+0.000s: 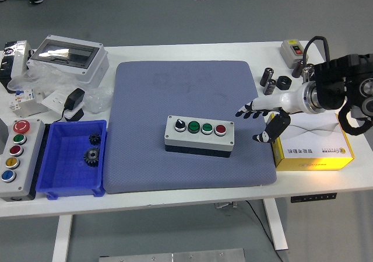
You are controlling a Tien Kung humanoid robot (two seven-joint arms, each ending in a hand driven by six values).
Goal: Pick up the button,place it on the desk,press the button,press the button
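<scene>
A grey button box (199, 135) lies on the blue-grey mat (186, 93), right of its middle. It carries a black selector knob, two green buttons and a red button at its right end. My right hand (257, 122) hovers to the right of the box, over the mat's right edge and clear of it. Its white fingers (247, 109) are spread and hold nothing. The black right forearm (341, 90) reaches in from the right above a yellow carton. My left arm does not show.
A blue bin (73, 157) with two gears sits left of the mat, and a grey multi-button station (16, 157) lies at the far left. A yellow and white carton (312, 139) lies right of the mat. Small parts, a switch box and a clear-lidded enclosure (70, 55) line the back.
</scene>
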